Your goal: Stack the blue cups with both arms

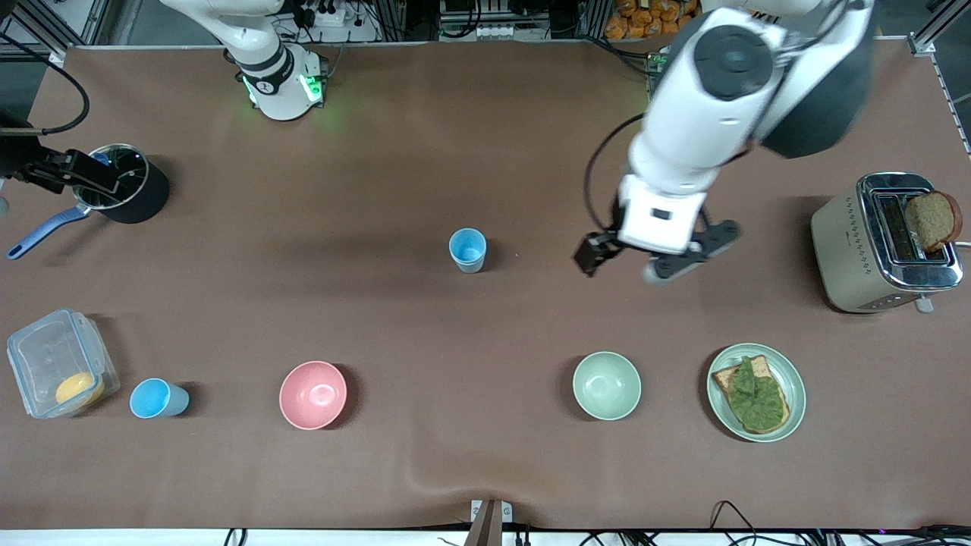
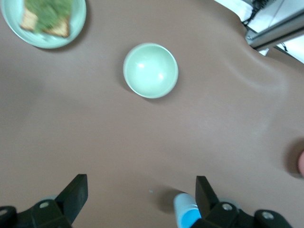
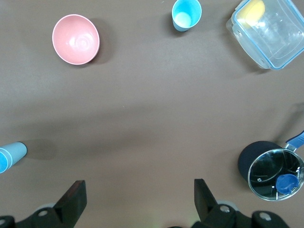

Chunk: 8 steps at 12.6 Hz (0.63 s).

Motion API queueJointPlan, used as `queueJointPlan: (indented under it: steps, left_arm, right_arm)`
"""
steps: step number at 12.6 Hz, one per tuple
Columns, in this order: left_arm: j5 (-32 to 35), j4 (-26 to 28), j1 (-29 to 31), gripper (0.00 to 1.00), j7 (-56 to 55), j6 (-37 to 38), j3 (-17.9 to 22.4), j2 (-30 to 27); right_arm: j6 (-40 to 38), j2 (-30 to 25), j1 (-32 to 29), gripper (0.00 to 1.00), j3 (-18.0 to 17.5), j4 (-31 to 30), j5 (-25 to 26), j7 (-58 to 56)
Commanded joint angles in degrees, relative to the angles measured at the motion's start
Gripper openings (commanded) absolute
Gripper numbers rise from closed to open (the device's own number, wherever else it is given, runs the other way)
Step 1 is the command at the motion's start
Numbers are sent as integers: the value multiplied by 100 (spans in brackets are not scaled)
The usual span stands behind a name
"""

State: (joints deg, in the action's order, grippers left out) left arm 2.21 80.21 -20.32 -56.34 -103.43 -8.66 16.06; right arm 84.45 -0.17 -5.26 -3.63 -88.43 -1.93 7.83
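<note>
brown matting, rucked into a fold at the edge closest to the front camera, covers the whole worktop (image 1: 455,470), where a row of tableware sits nearest the lens: a clear lidded box (image 1: 57,362) with something yellow inside at the right arm's end, then a blue cup (image 1: 155,399), a pink bowl (image 1: 312,394), a pale green bowl (image 1: 606,385) and a green plate (image 1: 789,379) carrying toast spread with green. a second blue cup (image 1: 467,249) stands upright and alone near the middle of the worktop, well apart from the first. the left hand (image 1: 654,263) hangs over bare matting beside that middle cup, toward the left arm's end, its two fingers spread wide and nothing between them; the left wrist view shows the cup's rim just beside one finger (image 2: 204,192). the right hand (image 1: 72,178) sits at the right arm's end above a black pot (image 1: 125,186) with a blue handle, its fingers likewise spread and empty in the right wrist view. a beige toaster (image 1: 880,243) with a slice of brown bread (image 1: 931,218) sticking out stands at the left arm's end. aluminium framing, cables and a power strip line the edge by the arms' bases. no legible writing or brand is visible.
</note>
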Motion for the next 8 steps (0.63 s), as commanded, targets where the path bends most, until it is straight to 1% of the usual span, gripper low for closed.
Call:
queueJointPlan:
  steps: [1,2,3,5,6,8]
  left_arm:
    - [43,740,492,100,596,138,-162,-778]
    - [51,916,772,100,833,235,-319,-972]
    - [60,1004,1210,100,1070,331,-608,-1104]
    - [104,1005,2334,100,1519,604,-1442,-1201]
    - [113,1040,2644,100,1782,666,-1576,-1298]
    - [104,1215,2918,100,2432,928,-1578,-1587]
  right_arm:
    - [-7,-36,-98,100,-67,-8,-36,0]
    - [-7,-36,-98,100,-67,-8,-36,-9]
    - [2,-36,-98,100,-67,-8,-36,-9]
    - [28,-36,-90,100,-67,-8,-36,8]
    - [28,-53,-55,100,-76,-8,-36,78]
    - [54,-71,-28,100,-120,1,-71,88]
